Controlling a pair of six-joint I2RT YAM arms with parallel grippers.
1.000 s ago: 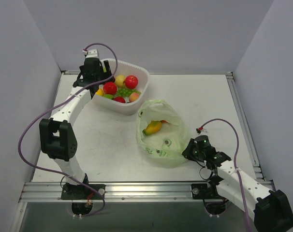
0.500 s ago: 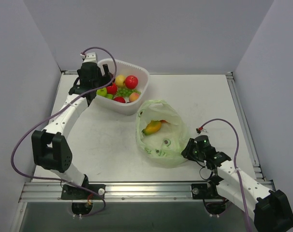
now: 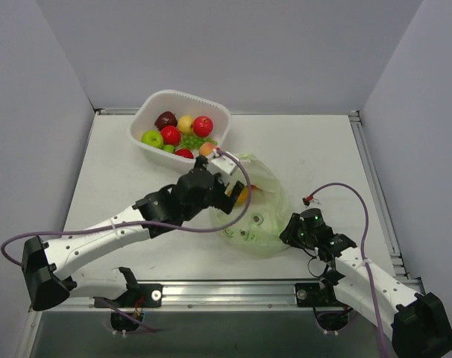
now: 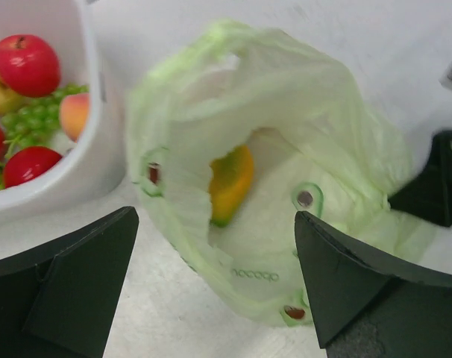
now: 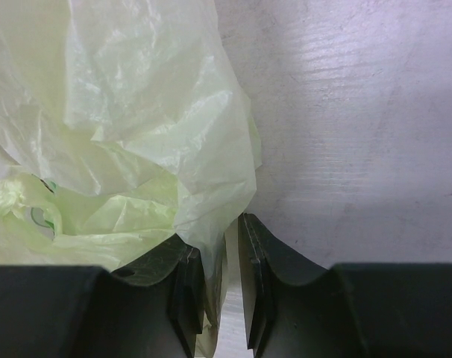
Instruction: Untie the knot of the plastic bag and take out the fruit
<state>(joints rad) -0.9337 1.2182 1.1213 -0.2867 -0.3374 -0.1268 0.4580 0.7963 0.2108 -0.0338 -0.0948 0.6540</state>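
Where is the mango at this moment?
In the left wrist view the mango lies mid-frame inside the open bag, right of the basket. From above it is mostly hidden.

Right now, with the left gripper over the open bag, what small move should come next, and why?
Probably lower the left gripper into the plastic bag toward the mango: its jaws stand wide open, aimed at it, the bag's mouth gapes, and the right gripper has film between its fingers.
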